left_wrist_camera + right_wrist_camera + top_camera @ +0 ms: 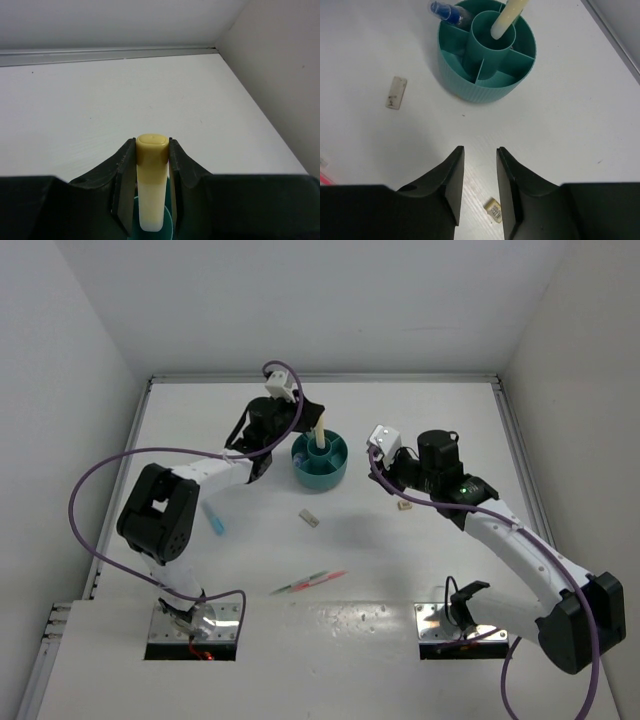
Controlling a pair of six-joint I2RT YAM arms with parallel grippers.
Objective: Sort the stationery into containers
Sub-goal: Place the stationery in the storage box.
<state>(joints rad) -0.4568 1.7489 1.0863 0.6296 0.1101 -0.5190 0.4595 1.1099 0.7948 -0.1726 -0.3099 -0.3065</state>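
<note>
Black fingers [120, 172] of the left gripper [151, 146] pinch a pale yellow marker [151, 190] upright between them. Its rounded cap shows just above the fingertips, and its lower end points down at the teal bowl [171, 224] directly beneath the gripper. In the right wrist view that lower end sits inside the mouth of the central cup [481, 50].

The step in hand looks like the release. It would go best with the marker lowered a little further into the cup and the jaws parted only slightly. A straight lift would then keep the fingers from dragging the marker back out or nudging the light bowl.

The right gripper [480, 151] hangs open and empty, with a small beige eraser block [493, 209] on the table just under the gap between its fingers. The bowl stands ahead of it, and a second eraser [396, 92] lies ahead and to one side. A blue marker [447, 12] rests in a ring compartment on the bowl's far side.

The cup wall hides how deep the yellow marker reaches, so I cannot tell whether it touches the floor. In the left wrist view the fingers cover nearly all of the bowl. The blue marker is cut off by the picture's edge.
</note>
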